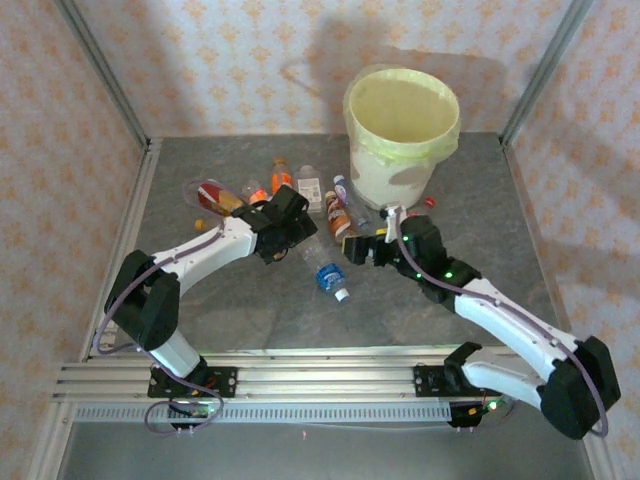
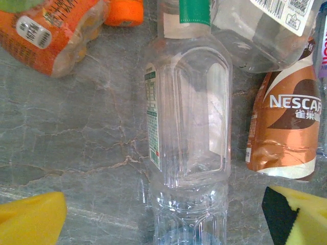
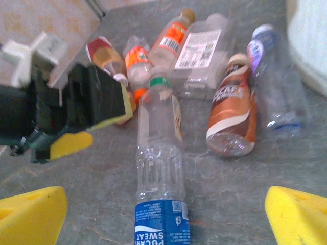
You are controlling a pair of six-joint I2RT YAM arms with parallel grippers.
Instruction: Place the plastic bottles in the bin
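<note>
The move turns on the clear bottle (image 2: 189, 127) with the green neck band. It lies flat on the worktop (image 1: 250, 320) in the gap between my two arms, its long axis running from near-right to far-left. My left end effector (image 2: 163, 219) hangs over it with the pads spread wide, one on each side of the body, so the closing line crosses the long axis squarely. It holds nothing.

In line with that bottle, at its near end, comes a ribbed clear length with a blue label (image 3: 162, 224). I cannot tell whether this is the same bottle or a second one lying end to end. That blue end lies below and to the near-left of my right end effector (image 1: 360, 250), which is also spread wide and empty. So both arms can reach it, the left at the far-left half and the right at the near-right end.

The bin (image 1: 390, 175) stands far and right of the bottle, near my right wrist and well apart from my left, so I judge the right arm has the shorter carry. Most of the other plastic bottles (image 1: 300, 190) lie clustered just left of the bin.

My left arm stretches right and far from its near-left base, wrist pitched to look almost straight down. My right arm reaches left and far, low, looking slantwise across the worktop.
</note>
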